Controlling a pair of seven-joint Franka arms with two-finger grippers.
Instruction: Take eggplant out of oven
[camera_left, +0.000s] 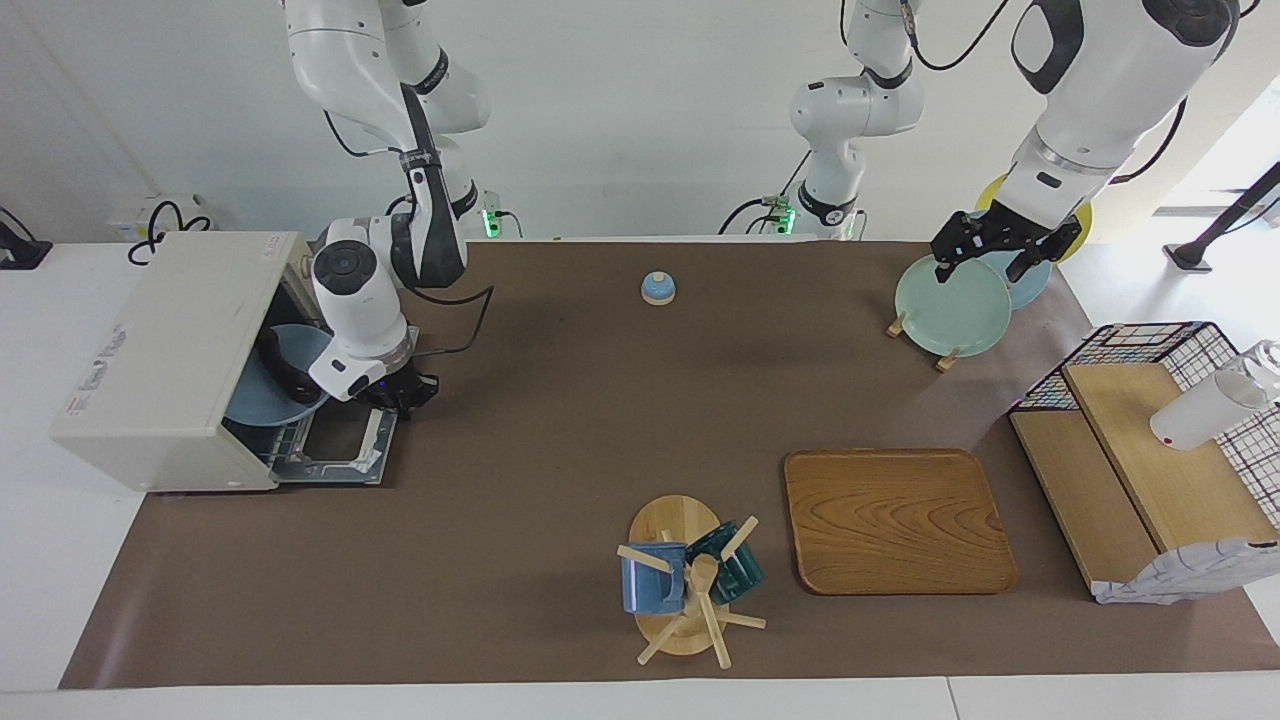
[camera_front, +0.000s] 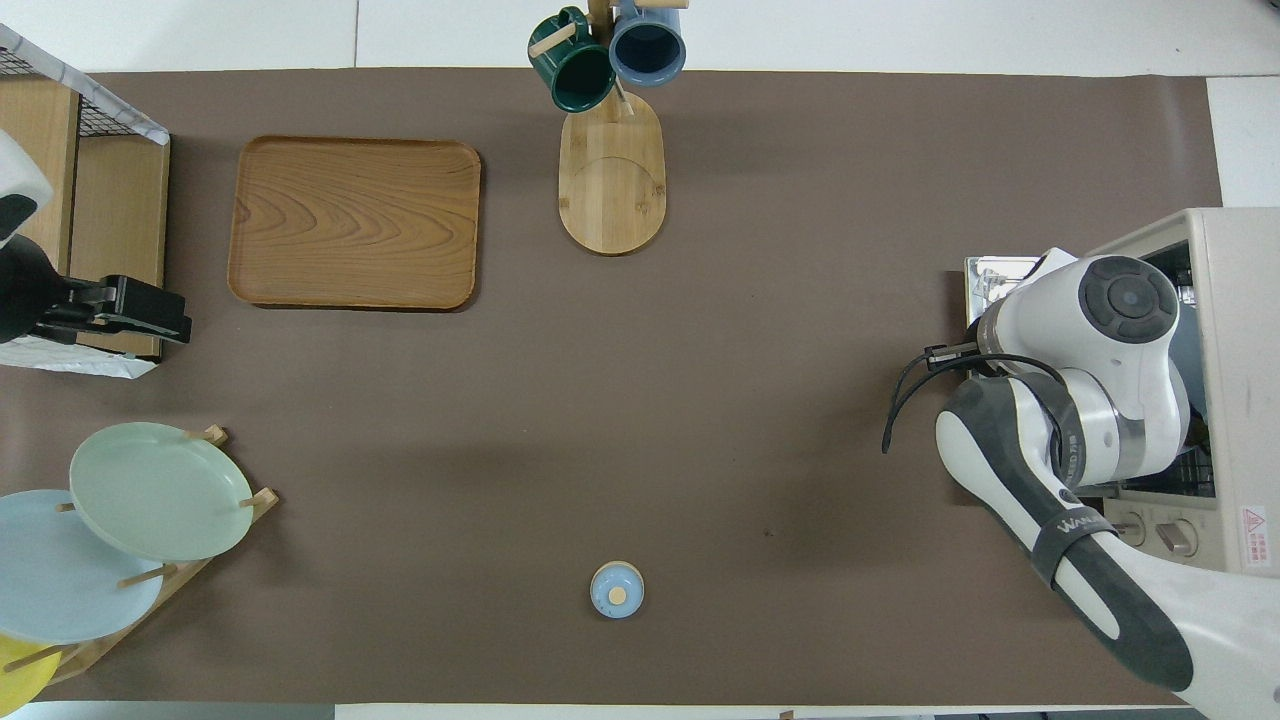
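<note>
While the oven (camera_left: 165, 360) holds an eggplant (camera_left: 285, 375) on a blue plate (camera_left: 255, 395), the right gripper's opening can't be told.

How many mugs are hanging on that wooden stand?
2: a blue mug and a dark green mug, side by side on the mug stand, beside the wooden tray.

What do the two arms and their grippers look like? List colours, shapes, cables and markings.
Both arms are glossy white rounded shells with dark grey to black joint bands and caps. The right arm carries a loose black cable and grey lettering on a dark band. The right gripper and left gripper are black and angular. Green lights glow at both bases.
</note>
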